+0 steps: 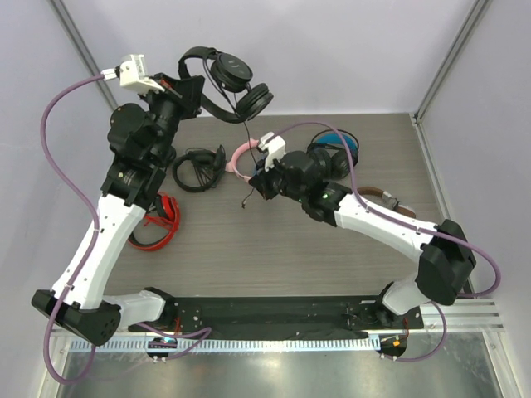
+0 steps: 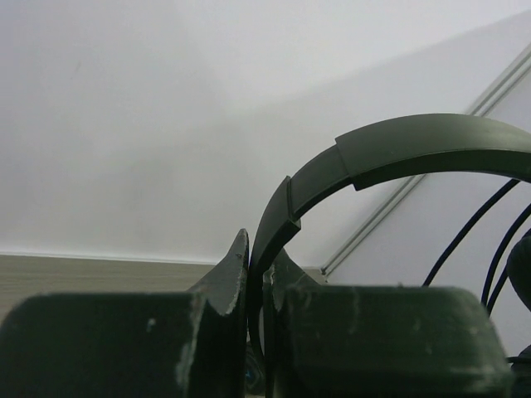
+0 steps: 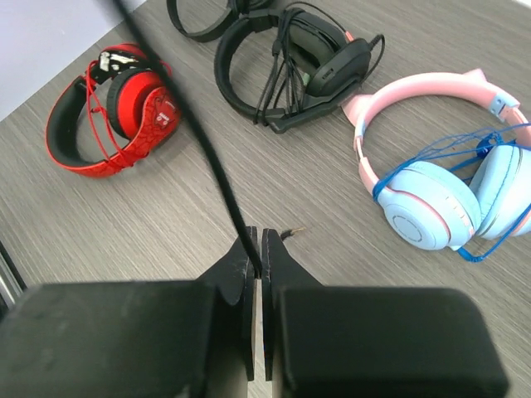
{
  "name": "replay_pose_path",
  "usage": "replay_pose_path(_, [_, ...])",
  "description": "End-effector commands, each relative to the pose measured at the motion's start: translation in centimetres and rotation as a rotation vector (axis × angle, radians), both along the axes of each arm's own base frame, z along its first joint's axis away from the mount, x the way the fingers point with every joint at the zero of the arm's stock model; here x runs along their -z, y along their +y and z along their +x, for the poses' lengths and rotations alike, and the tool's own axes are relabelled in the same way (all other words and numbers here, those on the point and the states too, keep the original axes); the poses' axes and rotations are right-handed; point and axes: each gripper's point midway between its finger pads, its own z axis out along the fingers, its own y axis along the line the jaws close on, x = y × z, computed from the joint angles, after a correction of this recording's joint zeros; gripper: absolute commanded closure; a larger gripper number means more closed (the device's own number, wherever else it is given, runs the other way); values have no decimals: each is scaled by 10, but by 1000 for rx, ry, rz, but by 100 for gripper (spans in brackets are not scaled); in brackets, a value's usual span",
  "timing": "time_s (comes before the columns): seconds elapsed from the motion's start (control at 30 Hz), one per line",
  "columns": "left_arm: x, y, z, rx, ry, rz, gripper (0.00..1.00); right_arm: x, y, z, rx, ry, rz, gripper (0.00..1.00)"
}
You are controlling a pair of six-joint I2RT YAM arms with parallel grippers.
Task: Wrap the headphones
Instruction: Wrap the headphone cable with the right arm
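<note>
The slim black headphones (image 1: pixel 228 79) hang in the air at the back left, above the table. My left gripper (image 1: pixel 195 89) is shut on their thin headband (image 2: pixel 398 153), which stands pinched between the fingers (image 2: pixel 232 269). Their thin black cable (image 1: pixel 247 137) drops from an earcup down to my right gripper (image 1: pixel 255 181) over the middle of the table. In the right wrist view the cable (image 3: pixel 207 141) runs into the right gripper (image 3: pixel 259 253), which is shut on it near its end. The gold plug tip (image 3: pixel 292 233) sticks out just past the fingers.
On the wood table lie a red pair (image 1: pixel 162 224) at the left, a bulky black pair (image 1: pixel 195 166) with wound cable, a pink-and-blue pair (image 3: pixel 440 166) under my right gripper, and a black-and-blue pair (image 1: pixel 336 145) behind the right arm. Grey walls close the back and sides.
</note>
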Motion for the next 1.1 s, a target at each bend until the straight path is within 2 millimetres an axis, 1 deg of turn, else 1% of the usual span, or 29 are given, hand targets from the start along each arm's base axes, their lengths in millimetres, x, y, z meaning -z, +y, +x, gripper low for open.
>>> replay_pose_path(0.0, [-45, 20, -17, -58, -105, -66, 100, -54, -5, -4, 69, -170, 90, 99])
replay_pose_path(0.07, [-45, 23, -16, -76, -101, -64, 100, -50, -6, -8, 71, -177, 82, 99])
replay_pose_path(0.1, [-45, 25, -16, -82, -98, -63, 100, -51, -3, -13, 69, -183, 84, 99])
replay_pose_path(0.2, [-44, 29, -14, -109, -88, -57, 100, -50, -4, -23, 74, -203, 82, 99])
replay_pose_path(0.23, [-43, 30, -13, -118, -85, -56, 100, -51, -5, -30, 85, -213, 80, 99])
replay_pose_path(0.3, [-41, 35, -11, -148, -64, -44, 100, -53, -7, -37, 99, -245, 68, 99])
replay_pose_path(0.33, [-40, 35, -9, -157, -60, -29, 100, -55, -8, -47, 109, -263, 65, 99])
replay_pose_path(0.4, [-37, 40, -8, -183, -48, -22, 100, -53, -11, -56, 119, -282, 40, 99])
replay_pose_path(0.47, [-36, 43, -6, -203, -46, -24, 100, -55, -13, -68, 117, -318, 8, 99])
replay_pose_path(0.53, [-33, 46, -4, -222, -38, -34, 100, -53, -16, -76, 125, -335, -29, 99])
replay_pose_path(0.57, [-31, 46, -3, -226, -32, -36, 100, -55, -17, -85, 137, -369, -64, 99])
replay_pose_path(0.63, [-27, 49, -2, -243, -17, -55, 100, -53, -24, -89, 181, -407, -130, 99])
replay_pose_path(0.67, [-26, 50, -1, -248, -15, -58, 100, -55, -32, -93, 243, -433, -165, 99])
replay_pose_path(0.7, [-24, 50, -1, -251, -6, -62, 100, -51, -38, -94, 267, -470, -222, 99])
replay_pose_path(0.73, [-22, 51, 0, -251, -3, -65, 100, -57, -42, -94, 314, -494, -215, 99])
replay_pose_path(0.77, [-21, 50, 0, -251, -2, -66, 100, -58, -48, -94, 361, -511, -233, 99])
replay_pose_path(0.8, [-20, 51, 0, -251, 2, -67, 100, -53, -60, -96, 424, -553, -317, 99])
replay_pose_path(0.83, [-20, 51, 0, -253, 3, -67, 100, -63, -66, -94, 499, -564, -276, 99])
replay_pose_path(0.87, [-19, 51, 1, -253, 7, -65, 100, -65, -73, -94, 552, -579, -295, 99])
replay_pose_path(0.9, [-18, 51, 0, -252, 7, -65, 100, -62, -90, -93, 652, -572, -333, 99])
replay_pose_path(0.93, [-19, 51, -1, -253, 5, -66, 100, -69, -94, -92, 699, -603, -360, 99])
replay_pose_path(1.0, [-19, 52, -2, -254, 4, -63, 100, -70, -104, -92, 762, -622, -378, 99])
replay_pose_path(1.07, [-18, 52, -3, -254, 4, -62, 100, -78, -112, -92, 834, -653, -361, 99])
